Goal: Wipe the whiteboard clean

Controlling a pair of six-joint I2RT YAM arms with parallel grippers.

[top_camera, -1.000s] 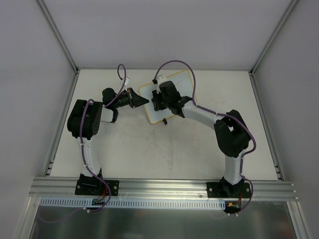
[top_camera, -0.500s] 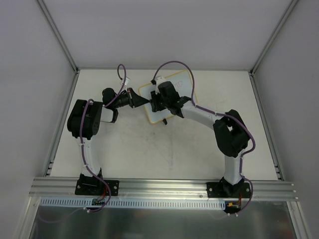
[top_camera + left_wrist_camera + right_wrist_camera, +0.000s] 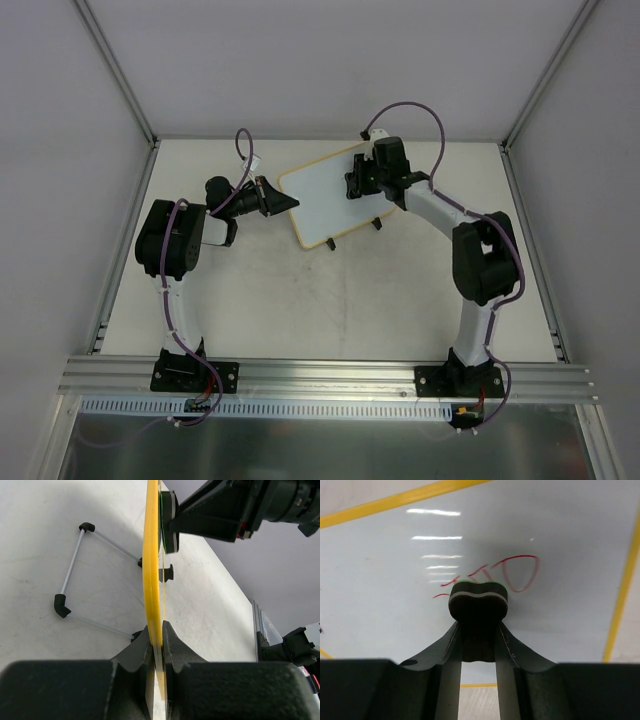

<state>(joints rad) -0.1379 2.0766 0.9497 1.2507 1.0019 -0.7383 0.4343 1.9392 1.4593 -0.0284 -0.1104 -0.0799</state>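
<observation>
The whiteboard [image 3: 320, 205], white with a yellow rim, stands tilted at the back middle of the table. My left gripper [image 3: 284, 203] is shut on its left rim; the left wrist view shows the rim [image 3: 151, 555] edge-on between the jaws [image 3: 157, 630]. My right gripper [image 3: 358, 181] is shut on a small black eraser [image 3: 478, 600] and presses it on the board's far right part [image 3: 395, 580], against red handwriting [image 3: 516, 573]. The eraser [image 3: 168, 522] also shows in the left wrist view, touching the board's face.
A thin wire stand with black corner feet [image 3: 70, 582] is hinged behind the board and rests on the table. Two black clip feet [image 3: 377, 223] sit along the board's near edge. Grey walls and aluminium rails [image 3: 520, 230] enclose the table.
My right gripper has moved with the eraser from the board's left middle to its far right part. The left gripper and the board have stayed put.
</observation>
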